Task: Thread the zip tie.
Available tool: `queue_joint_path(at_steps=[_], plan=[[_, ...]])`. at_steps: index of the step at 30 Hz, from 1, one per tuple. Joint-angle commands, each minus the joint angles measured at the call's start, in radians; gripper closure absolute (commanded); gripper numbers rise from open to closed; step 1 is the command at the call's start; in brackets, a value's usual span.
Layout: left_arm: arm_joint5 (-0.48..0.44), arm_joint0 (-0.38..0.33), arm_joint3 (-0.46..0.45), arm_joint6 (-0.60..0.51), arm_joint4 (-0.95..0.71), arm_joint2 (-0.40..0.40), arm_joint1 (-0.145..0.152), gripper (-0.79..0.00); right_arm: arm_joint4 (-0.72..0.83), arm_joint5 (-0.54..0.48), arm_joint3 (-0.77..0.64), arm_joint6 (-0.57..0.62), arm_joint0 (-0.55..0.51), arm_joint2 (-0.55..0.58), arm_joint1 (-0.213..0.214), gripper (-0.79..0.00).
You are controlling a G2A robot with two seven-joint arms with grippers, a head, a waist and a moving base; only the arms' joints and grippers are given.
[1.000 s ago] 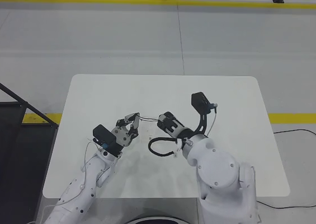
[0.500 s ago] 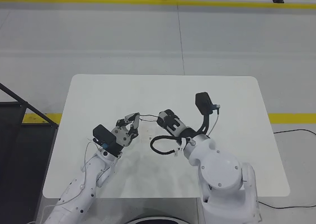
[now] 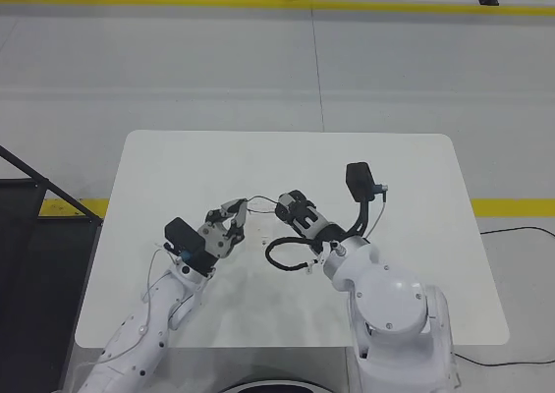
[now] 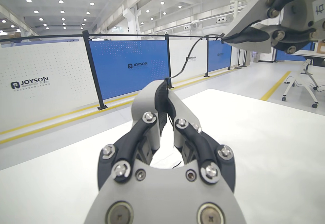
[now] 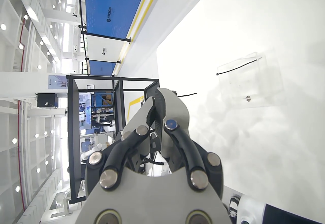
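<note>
A thin black zip tie (image 3: pixel 260 202) spans the gap between my two grippers above the middle of the white table (image 3: pixel 405 177). My left gripper (image 3: pixel 239 206) is shut on one end; in the left wrist view the zip tie (image 4: pixel 188 60) rises from its closed fingertips (image 4: pixel 165 85) and curves up to my right gripper (image 4: pixel 224 39). The right gripper (image 3: pixel 281 206) is shut on the other end. In the right wrist view a short black tail of the tie (image 5: pixel 188 94) sticks out beside the closed right gripper (image 5: pixel 155 94).
A clear plastic box (image 5: pixel 269 83) lies on the table below the right gripper, with a second black zip tie (image 5: pixel 238 66) in it. A black cable loop (image 3: pixel 282 257) hangs by the right arm. White table surface stretches all around.
The right arm has risen slightly, still holding the tie. The left gripper has barely moved.
</note>
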Motion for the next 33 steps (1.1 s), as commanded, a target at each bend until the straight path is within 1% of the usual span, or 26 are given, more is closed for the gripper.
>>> queue_joint_path(at_steps=[1,8,19,33], plan=[[-0.011,0.002,-0.003,-0.004,-0.001,-0.005,0.001,0.000,-0.004,0.005,0.002,0.003,0.002,-0.002,0.003,0.000],[-0.026,0.009,-0.009,0.002,-0.009,-0.014,0.000,0.000,-0.044,0.019,0.016,0.023,0.022,-0.020,0.013,0.000],[-0.046,0.016,-0.013,0.008,-0.018,-0.025,-0.002,0.000,-0.164,0.026,0.033,0.093,0.052,-0.055,0.034,0.000],[-0.061,0.020,-0.016,0.008,-0.021,-0.034,-0.005,0.000,-0.313,-0.030,0.056,0.153,0.067,-0.110,0.055,0.000]])
